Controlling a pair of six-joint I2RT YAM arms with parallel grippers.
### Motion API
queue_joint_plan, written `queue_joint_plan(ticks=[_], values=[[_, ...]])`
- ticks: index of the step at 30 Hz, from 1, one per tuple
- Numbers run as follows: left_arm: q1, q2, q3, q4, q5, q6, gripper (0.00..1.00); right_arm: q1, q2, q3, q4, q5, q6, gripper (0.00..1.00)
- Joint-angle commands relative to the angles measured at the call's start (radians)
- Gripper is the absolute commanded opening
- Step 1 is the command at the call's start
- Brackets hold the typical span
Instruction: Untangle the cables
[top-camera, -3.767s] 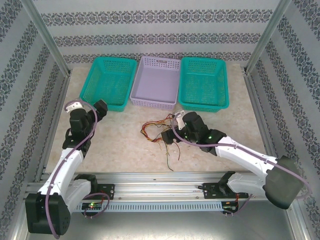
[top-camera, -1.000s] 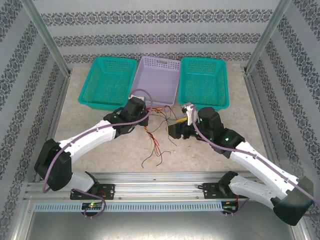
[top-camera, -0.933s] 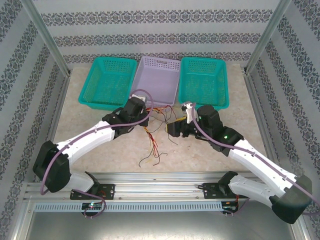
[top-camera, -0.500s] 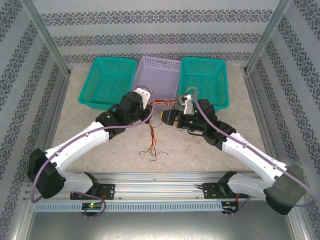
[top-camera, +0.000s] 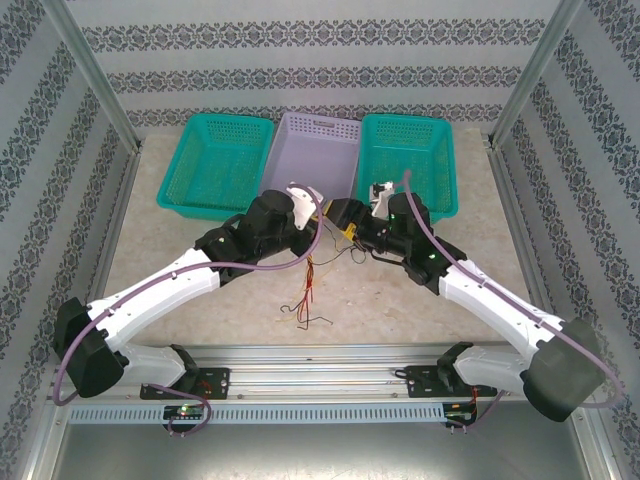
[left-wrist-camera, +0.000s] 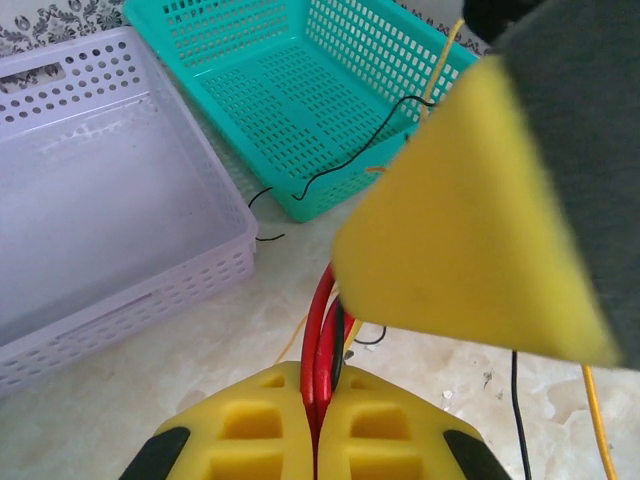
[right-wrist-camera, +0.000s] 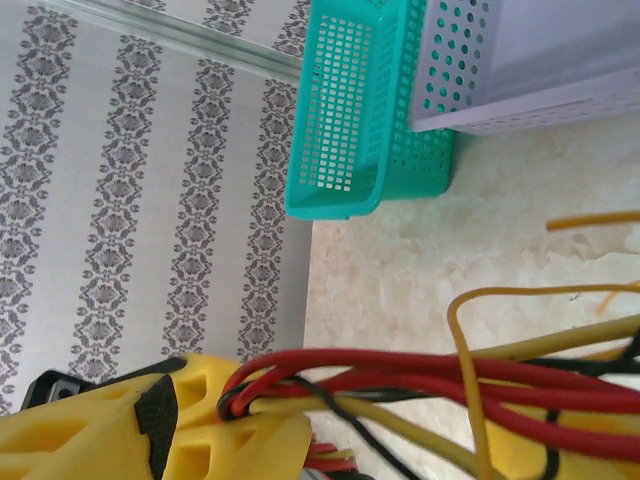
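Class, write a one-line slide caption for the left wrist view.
Left gripper pinching red cables in front of a lavender basket and a teal basket.

**Cables** (top-camera: 308, 285): one bundle of thin flexible wires in red, yellow and dark brown-black, tangled.

- **Pose:** the upper part is raised above the tabletop (top-camera: 220, 300). The lower ends hang in loose curls toward it; whether they touch it cannot be told.
- **Hold:** the red strands (left-wrist-camera: 322, 330) are pinched between the closed yellow pads of the left claw (left-wrist-camera: 315, 440) and rise from it in a tight arc.
- **Strays:** one black strand (left-wrist-camera: 345, 165) trails across the near wall of the teal basket (left-wrist-camera: 300, 110).
- **Right wrist view:** red, yellow and black strands (right-wrist-camera: 430, 385) run side by side and cross. One yellow strand stands up in a loop.
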Motion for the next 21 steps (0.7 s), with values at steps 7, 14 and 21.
queue_joint_plan(ticks=[7, 14, 21], values=[[-0.051, -0.027, 0.025, 0.059, 0.078, 0.117, 0.0, -0.017, 0.017, 0.011, 0.049, 0.108, 0.074, 0.57], [-0.072, -0.034, 0.019, 0.075, 0.112, 0.146, 0.0, -0.018, 0.05, 0.034, 0.05, 0.112, 0.064, 0.28], [-0.084, -0.051, -0.004, 0.091, 0.117, 0.154, 0.0, -0.019, 0.019, 0.046, 0.058, 0.148, 0.009, 0.0]])
